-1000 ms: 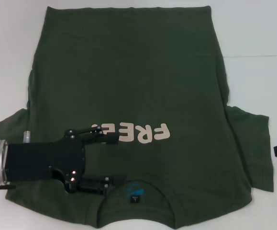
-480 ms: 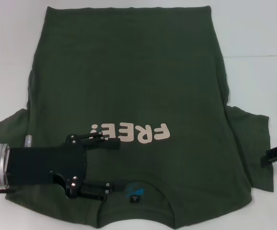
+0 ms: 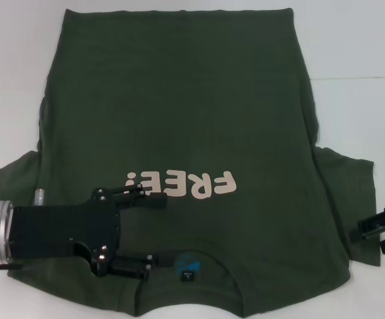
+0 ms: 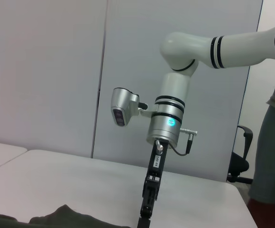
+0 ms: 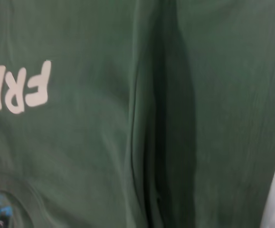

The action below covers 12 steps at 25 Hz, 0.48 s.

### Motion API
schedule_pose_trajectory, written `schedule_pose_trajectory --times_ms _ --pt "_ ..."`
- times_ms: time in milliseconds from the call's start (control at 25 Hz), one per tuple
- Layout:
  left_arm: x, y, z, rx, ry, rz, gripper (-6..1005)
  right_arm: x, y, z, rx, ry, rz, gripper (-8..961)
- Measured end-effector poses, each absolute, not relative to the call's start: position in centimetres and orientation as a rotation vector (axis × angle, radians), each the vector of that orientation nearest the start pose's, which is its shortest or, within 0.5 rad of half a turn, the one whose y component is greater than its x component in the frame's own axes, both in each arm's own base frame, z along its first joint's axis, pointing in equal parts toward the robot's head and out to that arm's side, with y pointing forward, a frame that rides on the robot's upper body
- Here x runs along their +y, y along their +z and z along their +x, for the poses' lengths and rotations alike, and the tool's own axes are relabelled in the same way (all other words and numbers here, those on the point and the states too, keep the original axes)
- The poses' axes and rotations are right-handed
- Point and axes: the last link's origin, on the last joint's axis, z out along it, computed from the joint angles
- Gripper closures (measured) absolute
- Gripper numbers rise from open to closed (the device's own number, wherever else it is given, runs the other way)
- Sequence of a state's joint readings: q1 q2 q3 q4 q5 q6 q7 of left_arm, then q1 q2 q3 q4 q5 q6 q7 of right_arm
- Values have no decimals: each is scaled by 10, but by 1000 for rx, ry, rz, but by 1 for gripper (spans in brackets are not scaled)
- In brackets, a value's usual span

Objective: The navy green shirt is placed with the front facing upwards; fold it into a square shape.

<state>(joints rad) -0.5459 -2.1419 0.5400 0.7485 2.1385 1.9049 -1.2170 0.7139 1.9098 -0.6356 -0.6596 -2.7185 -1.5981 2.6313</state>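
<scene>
Lying flat: navy green shirt [image 3: 179, 133], collar nearest robot, long axis running away.
Left end effector [image 3: 153, 232]: fingers apart, over the collar-side shoulder (nearer arm).
Right end effector [image 3: 384, 234]: fingers apart, at the right sleeve edge.

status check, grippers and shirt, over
Left gripper open over the collar side of the navy green shirt. Right gripper open at its right sleeve edge. Shirt flat, unfolded, nothing in the way.

White table [image 3: 352, 46]; navy green shirt [image 3: 179, 113] spread flat, front up, lettering showing.

Left end effector [image 3: 153, 234] spread (right end effector [image 3: 383, 232] likewise)
</scene>
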Motion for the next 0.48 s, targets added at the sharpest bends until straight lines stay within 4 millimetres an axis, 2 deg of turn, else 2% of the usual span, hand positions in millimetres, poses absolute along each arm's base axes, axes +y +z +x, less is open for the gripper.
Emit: schedule_pose_trajectory --times_ms 480 --pt "291 2 -236 -286 -892 -2935 84 352 54 311 2022 -215 -2080 121"
